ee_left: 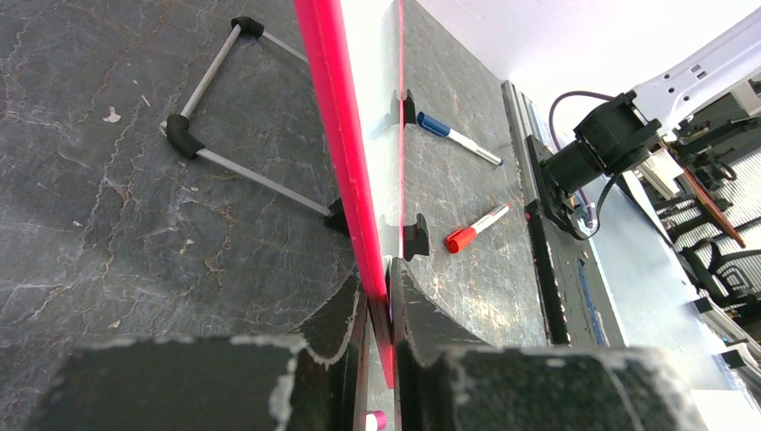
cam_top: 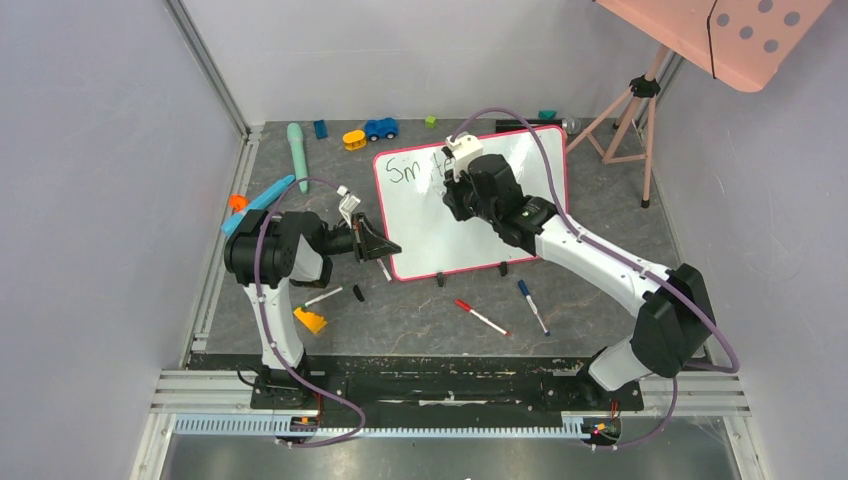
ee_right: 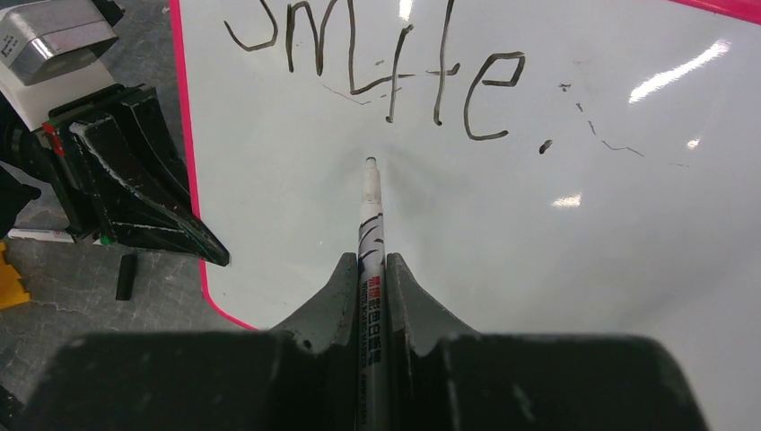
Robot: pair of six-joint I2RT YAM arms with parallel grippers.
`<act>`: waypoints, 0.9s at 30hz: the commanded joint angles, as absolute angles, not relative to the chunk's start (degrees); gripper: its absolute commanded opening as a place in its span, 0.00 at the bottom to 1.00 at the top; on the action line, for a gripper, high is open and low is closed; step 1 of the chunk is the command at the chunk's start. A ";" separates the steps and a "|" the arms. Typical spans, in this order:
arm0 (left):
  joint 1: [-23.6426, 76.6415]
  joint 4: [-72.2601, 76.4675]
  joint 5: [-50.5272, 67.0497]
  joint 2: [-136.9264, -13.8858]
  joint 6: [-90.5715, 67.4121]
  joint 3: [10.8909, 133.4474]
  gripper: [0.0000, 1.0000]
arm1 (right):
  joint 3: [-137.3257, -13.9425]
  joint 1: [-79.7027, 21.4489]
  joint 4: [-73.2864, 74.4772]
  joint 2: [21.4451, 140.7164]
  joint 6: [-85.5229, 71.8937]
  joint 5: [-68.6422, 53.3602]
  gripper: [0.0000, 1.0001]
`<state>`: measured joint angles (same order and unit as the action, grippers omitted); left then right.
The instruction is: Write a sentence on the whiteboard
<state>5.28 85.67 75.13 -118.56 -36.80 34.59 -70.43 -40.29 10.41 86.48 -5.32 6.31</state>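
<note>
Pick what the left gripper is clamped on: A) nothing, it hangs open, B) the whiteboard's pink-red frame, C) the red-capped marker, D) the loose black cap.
B: the left wrist view shows the left gripper shut on the red edge of the whiteboard.

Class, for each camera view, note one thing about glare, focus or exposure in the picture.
Right wrist view: bright glare streaks on the whiteboard at upper right; the right fingers holding the marker are blurred near the lens. Left wrist view: the left fingers clamping the whiteboard's edge are soft, and the far upper right is washed out white. Top view: even light, faint shadows.
</note>
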 commanded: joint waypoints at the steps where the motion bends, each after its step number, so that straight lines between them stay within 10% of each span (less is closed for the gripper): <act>1: 5.82 89.21 77.43 -120.00 -32.07 35.04 0.15 | -74.03 -40.43 10.24 87.70 -4.81 7.43 0.00; 27: 5.80 89.21 77.77 -119.69 -31.65 34.80 0.15 | -75.01 -40.33 14.87 90.41 -5.07 8.96 0.00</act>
<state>5.28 85.56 75.13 -118.56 -36.80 34.61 -74.67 -40.40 14.87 90.91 -5.34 7.86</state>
